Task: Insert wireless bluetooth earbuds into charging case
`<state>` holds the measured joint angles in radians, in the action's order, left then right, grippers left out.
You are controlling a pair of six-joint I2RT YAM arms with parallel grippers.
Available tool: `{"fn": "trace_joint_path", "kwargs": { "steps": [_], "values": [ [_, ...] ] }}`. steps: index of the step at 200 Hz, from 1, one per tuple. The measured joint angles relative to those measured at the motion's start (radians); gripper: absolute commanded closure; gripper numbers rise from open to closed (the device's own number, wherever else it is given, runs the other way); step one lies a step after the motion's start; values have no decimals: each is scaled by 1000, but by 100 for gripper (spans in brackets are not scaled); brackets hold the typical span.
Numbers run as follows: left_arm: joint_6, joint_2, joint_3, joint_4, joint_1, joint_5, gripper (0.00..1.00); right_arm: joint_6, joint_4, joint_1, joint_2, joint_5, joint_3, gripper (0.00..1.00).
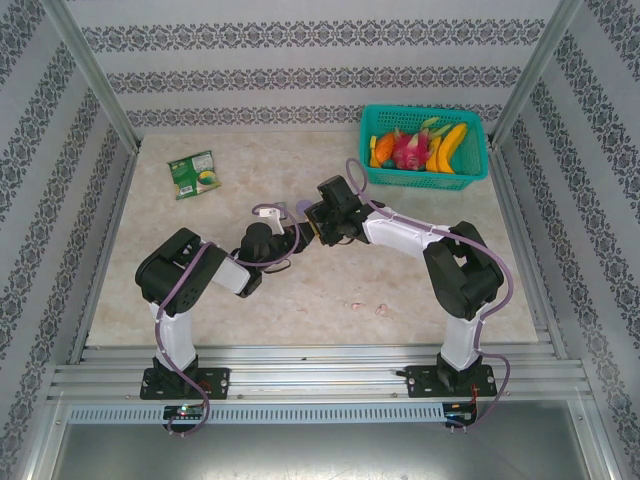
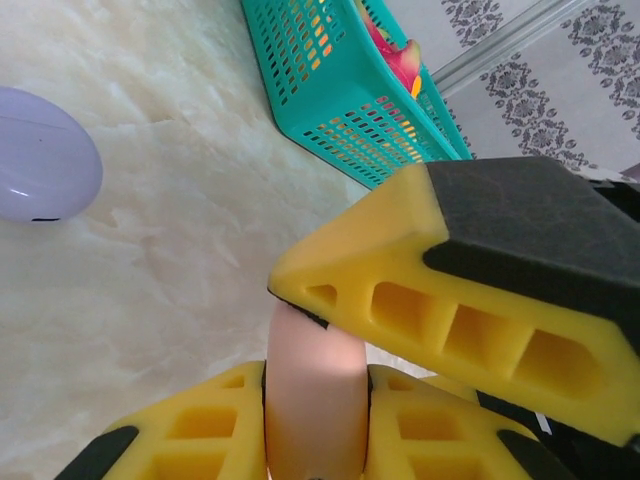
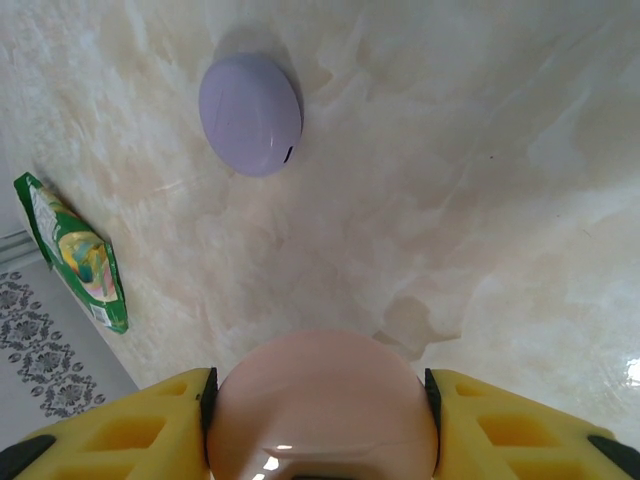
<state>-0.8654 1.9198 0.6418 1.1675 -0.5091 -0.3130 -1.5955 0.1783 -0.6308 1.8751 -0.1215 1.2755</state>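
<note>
We note the left pincer [image 2: 315,425] clamped on the pink charging case [image 2: 312,370] at its edge, the right pincer [image 3: 320,400] spanning its width. Likely light, rigid, glossy, slip-prone; hold the rim.

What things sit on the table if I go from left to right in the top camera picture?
Green foil snack packet → lilac round plastic case → teal plastic basket holding toy fruit.

From high at the near edge we look down on the whole table [image 1: 320,290]. Our wrist cameras sit close over it, facing opposite ways, both catching the lilac case [image 2: 40,155] and pink case [image 3: 320,410].
</note>
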Motion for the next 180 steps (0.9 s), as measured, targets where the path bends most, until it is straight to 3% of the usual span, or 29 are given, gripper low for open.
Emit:
{"fn": "trace_joint_path", "kwargs": {
  "steps": [20, 41, 96, 148, 180],
  "values": [
    [0, 0, 0, 1, 0, 0, 91, 6, -5, 0, 0, -2, -2, 30],
    [0, 0, 0, -4, 0, 2, 93, 22, -4, 1, -12, -8, -2, 24],
    [43, -141, -24, -128, 26, -74, 100, 198, -20, 88, -248, -19, -146, 21],
    [131, -336, -6, -308, 128, -334, 100, 608, -167, 158, -555, -62, -473, 22],
    [177, -370, 75, -440, 138, -488, 100, 804, -232, 158, -665, -165, -523, 22]
  ]
}}
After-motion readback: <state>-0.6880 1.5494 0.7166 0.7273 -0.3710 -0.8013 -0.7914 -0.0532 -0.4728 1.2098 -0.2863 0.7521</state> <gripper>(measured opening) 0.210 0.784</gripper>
